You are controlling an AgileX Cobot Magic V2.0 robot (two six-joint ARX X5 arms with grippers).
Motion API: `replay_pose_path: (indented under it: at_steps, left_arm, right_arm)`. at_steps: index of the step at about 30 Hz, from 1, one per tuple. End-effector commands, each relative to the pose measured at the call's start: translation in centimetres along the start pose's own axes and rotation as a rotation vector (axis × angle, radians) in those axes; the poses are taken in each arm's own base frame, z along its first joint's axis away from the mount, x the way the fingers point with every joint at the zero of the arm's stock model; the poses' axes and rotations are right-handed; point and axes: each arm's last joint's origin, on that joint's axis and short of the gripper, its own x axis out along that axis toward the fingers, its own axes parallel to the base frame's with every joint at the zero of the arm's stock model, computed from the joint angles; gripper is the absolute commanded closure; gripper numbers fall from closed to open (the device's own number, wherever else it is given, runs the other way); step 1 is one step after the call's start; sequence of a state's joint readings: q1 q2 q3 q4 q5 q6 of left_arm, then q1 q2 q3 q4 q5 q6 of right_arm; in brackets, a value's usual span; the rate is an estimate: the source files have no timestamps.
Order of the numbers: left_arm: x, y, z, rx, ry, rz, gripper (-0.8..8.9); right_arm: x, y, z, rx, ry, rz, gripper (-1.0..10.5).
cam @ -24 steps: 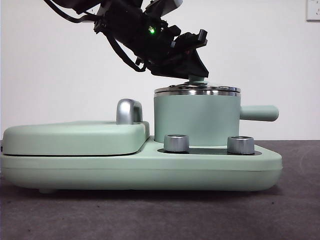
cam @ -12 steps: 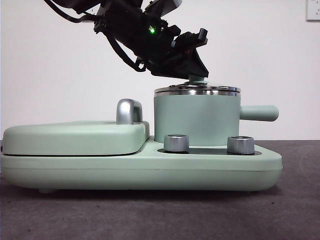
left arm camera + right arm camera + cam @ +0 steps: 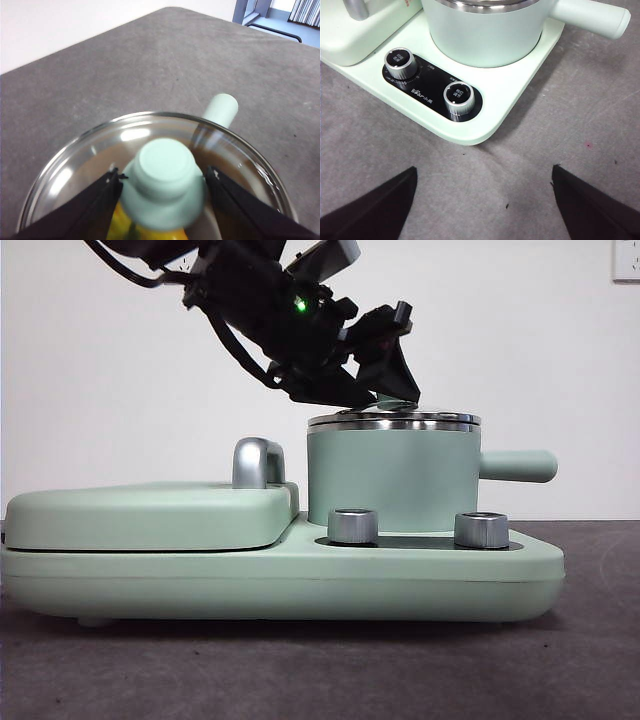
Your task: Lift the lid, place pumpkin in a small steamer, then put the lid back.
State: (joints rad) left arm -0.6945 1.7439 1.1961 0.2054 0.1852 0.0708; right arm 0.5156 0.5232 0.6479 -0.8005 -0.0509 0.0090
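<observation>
Front view puts the small steamer (image 3: 392, 480) right of centre in your frame, standing on the wide appliance base (image 3: 280, 575) with its straight handle (image 3: 518, 466) pointing toward the right edge. The lid (image 3: 394, 421) sits flat on the pot's steel rim. Coming down from the upper left of the frame you see the left gripper (image 3: 385, 390), dark and tilted, its tips right at the lid's centre, where only a sliver of the mint knob shows beneath them. To the left of the pot lies the flat rectangular cover (image 3: 150, 515) with its chrome handle (image 3: 256, 462) upright near the pot's wall. Two steel knobs (image 3: 352, 526) stand on the base's front panel, below the pot.

In the left wrist picture you look down on the lid (image 3: 150, 165) at a slant: the knob (image 3: 162, 182) fills the lower centre, and the left gripper (image 3: 162, 192) has one black jaw on each side of it. The jaws look close against the knob, but you cannot tell for sure that they are pinching it. Through the glass, low in the frame, the yellow-orange pumpkin (image 3: 125, 227) shows inside the pot. The pot's handle (image 3: 220, 109) pokes out past the rim toward the upper right, over the grey table (image 3: 125, 75).

The right wrist picture shows the right gripper (image 3: 482, 200) hanging with its jaws spread wide, apart from everything, above bare table in front of the base (image 3: 520, 90).
</observation>
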Motion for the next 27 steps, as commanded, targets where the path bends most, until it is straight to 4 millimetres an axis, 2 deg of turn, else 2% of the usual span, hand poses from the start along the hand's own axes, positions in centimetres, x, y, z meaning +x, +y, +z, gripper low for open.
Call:
replay_pose_path:
  at_steps: [1, 5, 11, 18, 27]
  left_arm:
    - [-1.3, -0.4, 1.4, -0.008, -0.024, -0.007, 5.24]
    - [-3.9, -0.2, 2.8, -0.054, -0.010, 0.006, 5.24]
    - [-7.4, 0.8, 3.7, -0.303, 0.050, 0.053, 5.25]
    - [-11.1, 1.7, 3.6, -0.362, 0.139, 0.110, 5.25]
    - [-15.0, 1.9, 1.5, -0.393, 0.163, 0.169, 5.25]
  right_arm:
    - [0.0, 0.0, 0.2, 0.013, -0.009, 0.001, 5.3]
    - [0.0, 0.0, 0.2, 0.013, -0.009, 0.002, 5.3]
    - [0.0, 0.1, 0.2, 0.014, -0.009, 0.007, 5.3]
    - [0.1, 0.1, 0.3, 0.013, -0.009, 0.016, 5.3]
    - [2.5, 0.2, 1.7, 0.014, 0.011, 0.076, 5.3]
